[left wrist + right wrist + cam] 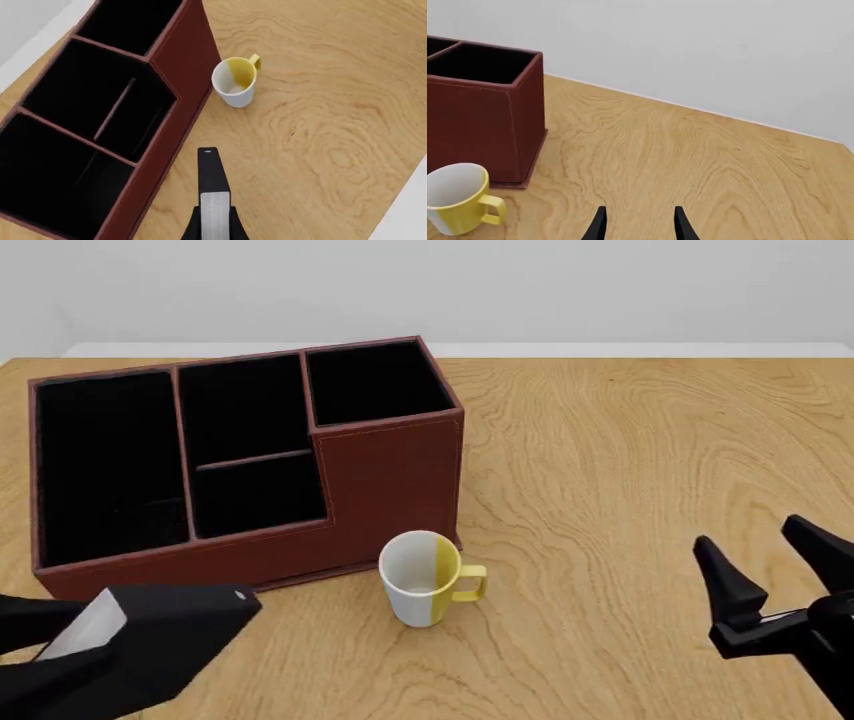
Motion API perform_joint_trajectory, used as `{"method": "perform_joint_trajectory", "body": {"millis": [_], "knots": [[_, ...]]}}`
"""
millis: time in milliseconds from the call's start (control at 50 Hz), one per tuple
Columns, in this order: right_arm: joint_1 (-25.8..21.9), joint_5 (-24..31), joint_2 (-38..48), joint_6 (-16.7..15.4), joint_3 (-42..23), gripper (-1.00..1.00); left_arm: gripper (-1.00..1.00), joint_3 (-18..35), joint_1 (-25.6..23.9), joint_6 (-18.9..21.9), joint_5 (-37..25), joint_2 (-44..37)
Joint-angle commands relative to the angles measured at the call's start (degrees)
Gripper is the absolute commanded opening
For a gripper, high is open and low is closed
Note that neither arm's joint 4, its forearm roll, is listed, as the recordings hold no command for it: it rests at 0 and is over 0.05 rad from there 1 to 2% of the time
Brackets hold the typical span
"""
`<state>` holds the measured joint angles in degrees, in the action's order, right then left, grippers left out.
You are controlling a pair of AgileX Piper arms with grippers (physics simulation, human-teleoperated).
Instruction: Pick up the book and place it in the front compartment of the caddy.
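Already the left pincer [215, 227] is clamped on the small thick black book with a white page edge [214, 192], so the book is up off the light wooden table [627, 470]. Its long side points straight out ahead of the pincer. The big red-brown leather-look caddy with black lining [387, 475] sits just beyond and a bit to the side of that pincer, so the left arm is the near one. The low front compartment is close by. A white and yellow mug [424, 578] stands just beside the caddy. The right pincer [767, 570] is wide apart and holds nothing, well away from the caddy.
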<state>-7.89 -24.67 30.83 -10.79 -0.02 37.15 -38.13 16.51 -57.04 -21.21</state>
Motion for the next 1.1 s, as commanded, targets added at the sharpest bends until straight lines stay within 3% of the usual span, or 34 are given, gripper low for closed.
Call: {"method": "perform_joint_trajectory", "body": {"millis": [20,180,400,620,640,680,980,1020,1100], "knots": [[-0.1,5.3,-6.3,1.1,0.0,1.0,-1.0,13.7,0.7,10.6,-7.6,-5.4],[-1.2,8.1,-9.2,1.0,0.0,1.0,-1.0,22.5,0.5,16.6,-12.3,-10.4],[-0.5,12.6,-14.8,2.3,0.0,1.0,-1.0,34.4,0.3,24.1,-12.8,-20.3],[-0.2,12.5,-14.6,2.7,0.0,1.0,-1.0,39.1,2.0,32.0,-12.8,-26.7],[0.4,12.1,-14.1,3.2,0.0,1.0,-1.0,39.1,2.7,34.8,-12.9,-27.7],[0.3,12.8,-14.9,3.2,0.0,1.0,-1.0,40.1,3.5,36.3,-12.9,-28.7],[0.9,14.2,-16.0,4.1,0.0,1.0,-1.0,47.6,7.8,41.5,-12.9,-35.7],[0.9,14.5,-16.5,4.3,0.0,1.0,-1.0,48.1,10.4,44.6,-12.9,-36.9],[1.2,15.2,-17.3,4.4,0.0,1.0,-1.0,49.8,11.0,44.4,-12.9,-38.3]]}}
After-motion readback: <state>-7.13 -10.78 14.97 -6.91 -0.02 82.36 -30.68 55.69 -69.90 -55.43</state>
